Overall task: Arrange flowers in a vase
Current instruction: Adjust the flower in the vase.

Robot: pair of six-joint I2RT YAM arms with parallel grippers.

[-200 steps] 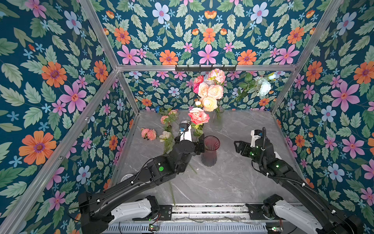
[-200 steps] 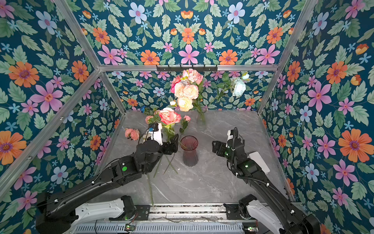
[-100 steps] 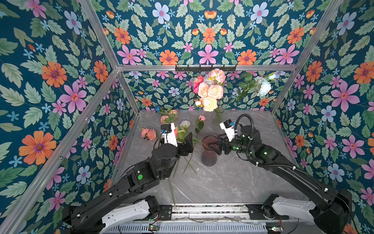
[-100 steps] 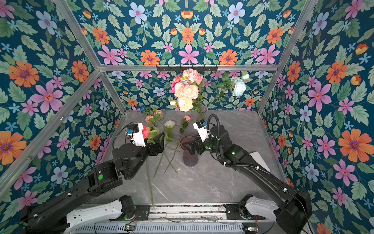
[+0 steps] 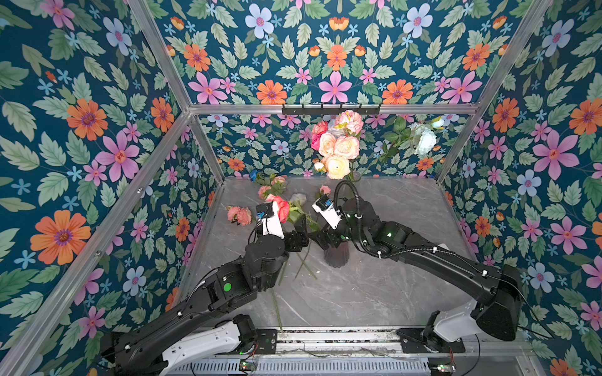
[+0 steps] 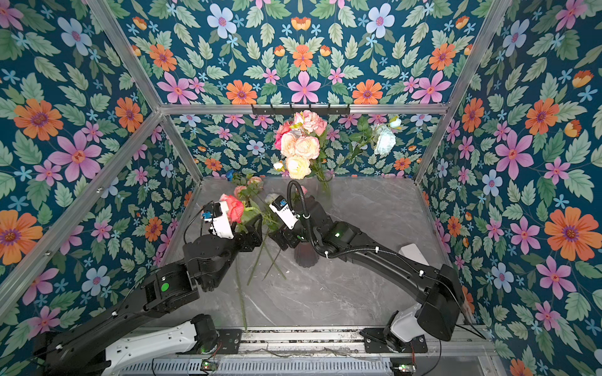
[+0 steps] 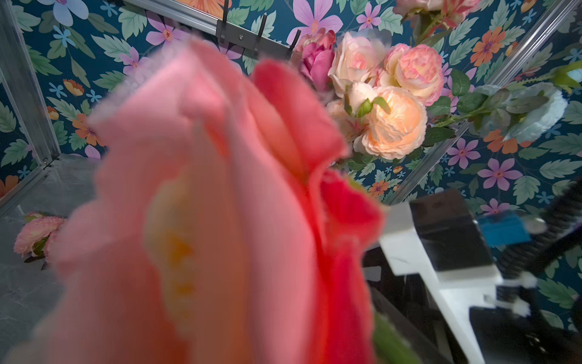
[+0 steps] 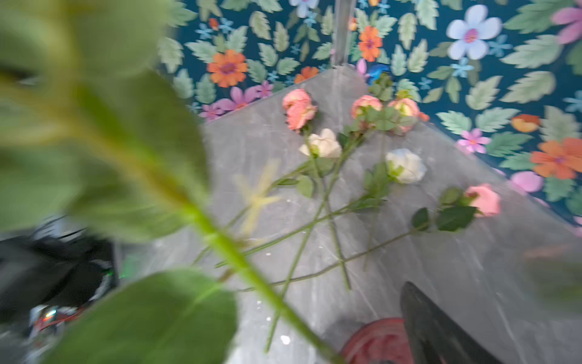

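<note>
Left hand (image 5: pixel 298 236) grips coral rose (image 5: pixel 281 208); right hand (image 5: pixel 321 239) open. Advise lowering stem end squarely into vase (image 5: pixel 337 258) mouth.

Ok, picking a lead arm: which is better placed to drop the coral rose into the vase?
Probably left: left gripper holds the coral rose, stem near the vase; right gripper is open beside it.
</note>
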